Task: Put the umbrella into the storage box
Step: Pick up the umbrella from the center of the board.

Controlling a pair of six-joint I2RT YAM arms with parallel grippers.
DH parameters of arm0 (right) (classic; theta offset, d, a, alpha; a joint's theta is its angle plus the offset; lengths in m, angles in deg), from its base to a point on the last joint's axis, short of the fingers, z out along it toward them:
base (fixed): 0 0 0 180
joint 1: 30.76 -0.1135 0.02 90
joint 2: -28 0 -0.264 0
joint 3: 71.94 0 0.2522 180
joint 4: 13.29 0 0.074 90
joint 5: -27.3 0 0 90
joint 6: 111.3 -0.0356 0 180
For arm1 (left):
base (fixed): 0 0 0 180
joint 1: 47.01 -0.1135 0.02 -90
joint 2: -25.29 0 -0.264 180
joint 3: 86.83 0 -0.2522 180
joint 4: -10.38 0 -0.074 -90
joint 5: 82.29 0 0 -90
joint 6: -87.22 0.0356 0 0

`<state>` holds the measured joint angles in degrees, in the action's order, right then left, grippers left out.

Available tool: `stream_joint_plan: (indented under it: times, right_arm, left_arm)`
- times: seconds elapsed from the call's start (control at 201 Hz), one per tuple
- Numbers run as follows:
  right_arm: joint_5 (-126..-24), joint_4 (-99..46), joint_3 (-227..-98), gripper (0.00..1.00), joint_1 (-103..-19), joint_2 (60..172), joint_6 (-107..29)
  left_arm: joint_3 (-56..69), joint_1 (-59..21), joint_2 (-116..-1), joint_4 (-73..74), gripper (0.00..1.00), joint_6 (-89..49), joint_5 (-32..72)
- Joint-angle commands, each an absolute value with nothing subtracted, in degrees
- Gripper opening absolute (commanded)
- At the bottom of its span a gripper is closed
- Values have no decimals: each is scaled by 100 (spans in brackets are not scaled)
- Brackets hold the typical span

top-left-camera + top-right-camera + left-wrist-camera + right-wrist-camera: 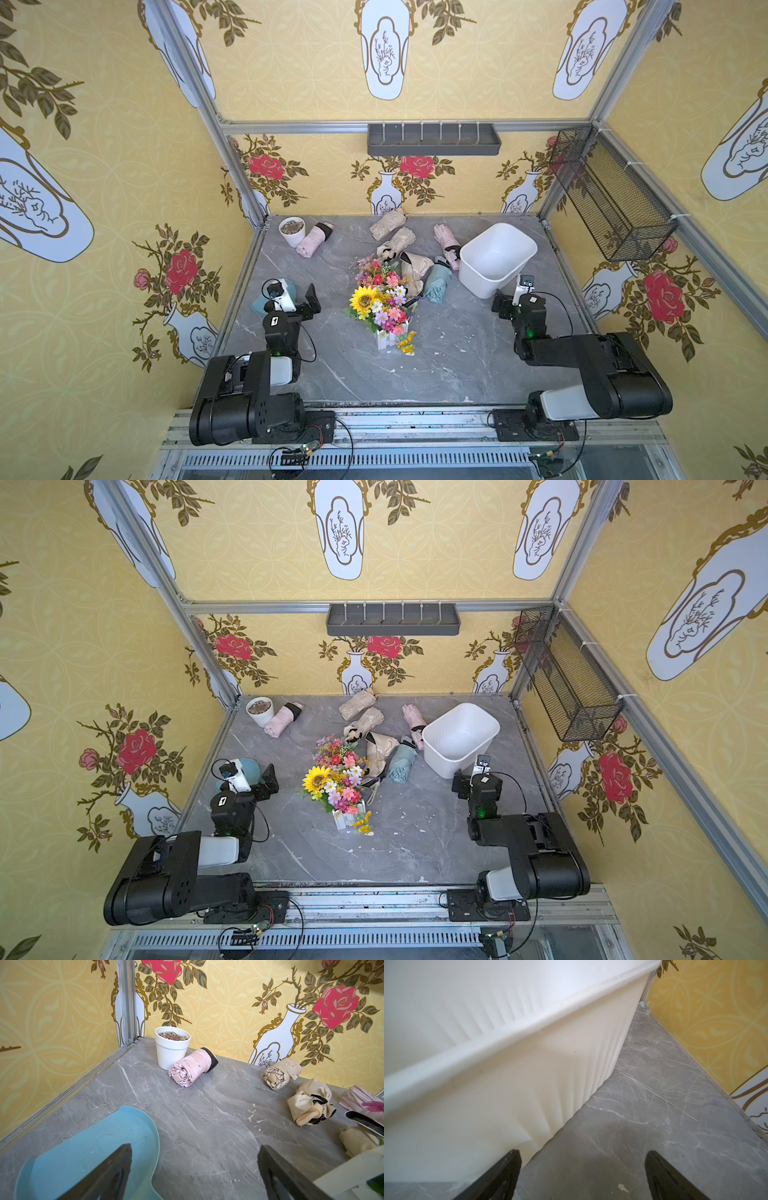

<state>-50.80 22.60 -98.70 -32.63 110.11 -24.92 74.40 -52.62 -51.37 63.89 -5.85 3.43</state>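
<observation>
Right wrist view showed the right gripper point(583, 1152) with its jaws spread wide and nothing between them. It sat low over the grey table point(654, 1105), one finger just beside the ribbed outer wall of the white storage box point(529, 1084). In both top views the box stood empty at the far right of the table, with no umbrella in it. Nearest to it lay a teal umbrella point(438, 284), just beside the box's left wall, its long axis running roughly front to back. A pink umbrella point(446, 241) lay behind that and seemed to touch the box. Three beige umbrellas point(397, 243) lay farther left, behind the bouquet point(380, 297). Left wrist view showed the left gripper point(195, 1147) equally wide open and empty above a blue tray point(93, 1147). It faced a rolled pink umbrella point(191, 1068) resting against the white pot point(172, 1051) in the far left corner. Which umbrella was meant could not be told. The teal one looked the likeliest pick, since it lay near the right gripper's left, with the bouquet between it and the left arm. The jaws would probably have to straddle its front-to-back axis.
</observation>
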Motion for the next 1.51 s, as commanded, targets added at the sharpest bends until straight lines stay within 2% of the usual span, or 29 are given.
stream_joint_plan:
  times: [0.0, 0.388, 0.443, 0.513, 0.652, 0.772, 1.01, 1.324, 1.503]
  right_arm:
    - [-5092, 2515, -9878, 97, -3276, 11009, -2473]
    - [-5204, 2498, -9889, 97, -3225, 11012, -2482]
    - [-5216, 2532, -9859, 100, -3223, 10988, -2481]
    - [-5196, 2559, -9802, 97, -3224, 10839, -2457]
    - [-5023, 585, -10257, 98, -3240, 9596, -2627]
    - [-5093, -1172, -10923, 97, -3240, 8737, -2898]
    - [-5981, -4522, -12756, 94, -3242, 8297, -3520]
    - [-7771, -6244, -14040, 85, -3342, 8513, -4279]
    - [-7674, -6513, -14425, 85, -3872, 8844, -5144]
  left_arm:
    - [7441, -5263, -5153, 6430, 100, -560, 401]
    - [7439, -5114, -5154, 6430, 100, -505, 120]
    - [7445, -5114, -5137, 6428, 100, -507, 97]
    - [7406, -5111, -4983, 6285, 100, -576, -78]
    - [6546, -5114, -4190, 4083, 98, -686, -177]
    - [6062, -5059, -3900, 3233, 97, -929, -176]
    - [4812, -4825, -3447, 1002, 95, -1779, 55]
    - [3745, -3987, -3135, -749, 94, -2416, 292]
    - [3379, -3744, -3141, -1186, 94, -2648, 524]
